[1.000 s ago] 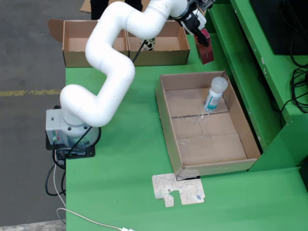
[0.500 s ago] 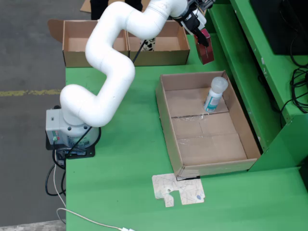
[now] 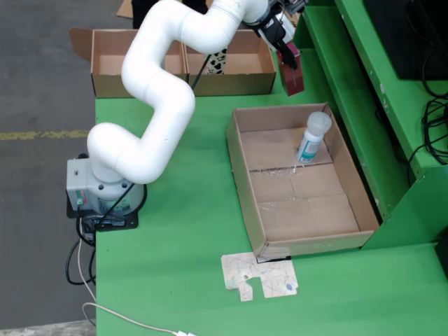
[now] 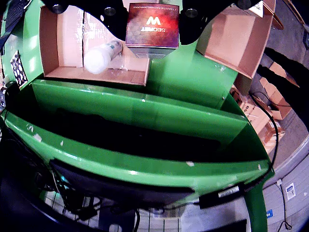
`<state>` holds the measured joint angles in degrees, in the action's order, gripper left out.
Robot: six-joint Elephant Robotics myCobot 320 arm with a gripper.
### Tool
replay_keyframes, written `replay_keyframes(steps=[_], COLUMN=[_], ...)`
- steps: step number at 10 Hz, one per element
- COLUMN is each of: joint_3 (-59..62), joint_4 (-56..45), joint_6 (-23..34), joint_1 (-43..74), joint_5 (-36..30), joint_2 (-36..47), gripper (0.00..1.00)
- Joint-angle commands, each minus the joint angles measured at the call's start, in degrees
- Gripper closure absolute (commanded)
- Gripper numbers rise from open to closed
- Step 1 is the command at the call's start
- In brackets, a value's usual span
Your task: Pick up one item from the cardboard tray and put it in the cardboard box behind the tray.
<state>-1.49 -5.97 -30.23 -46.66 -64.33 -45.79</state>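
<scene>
- Cardboard scrap (image 3: pixel 260 276) lies flat on the green desk (image 3: pixel 182 231) at the near edge of the fixed view, just in front of the tray and taking no part in the work.
- Cardboard tray (image 3: pixel 348 178) sits next, open-topped, with one white bottle (image 3: pixel 312 137) leaning in its far right corner; the rest of its floor is bare.
- Beyond the tray's far edge the gripper (image 3: pixel 287 57) hangs above the desk, clenched on a dark red carton (image 3: pixel 292 74); the wrist view shows the carton (image 4: pixel 152 24) pinched between the black jaws, with the bottle (image 4: pixel 102 56) below it.
- Compared with half a second ago, the carton has shifted slightly left and away from the tray in the fixed view, drawing closer to the boxes; the bottle and tray have not moved.
- Farthest back, the cardboard box (image 3: pixel 246 64) stands open at the desk's far edge, with a second box (image 3: pixel 119 63) to its left.
- My reading: the pick is done and the carry is under way; what remains is bringing the carton over the box opening and letting go.
</scene>
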Motion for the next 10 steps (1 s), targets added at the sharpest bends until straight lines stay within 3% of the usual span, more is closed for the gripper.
replay_keyframes(steps=[1, 2, 6, 10], joint_3=[1.49, 1.49, 1.49, 1.49], joint_4=[-6.59, -7.54, -9.62, -6.44], joint_6=[-3.69, -4.74, -5.85, -3.09], joint_1=[-2.95, -5.53, -7.20, -7.79], joint_5=[2.12, 5.34, 6.95, 10.15], joint_2=[5.10, 6.14, 7.43, 7.72], gripper=[1.00, 1.00, 1.00, 1.00])
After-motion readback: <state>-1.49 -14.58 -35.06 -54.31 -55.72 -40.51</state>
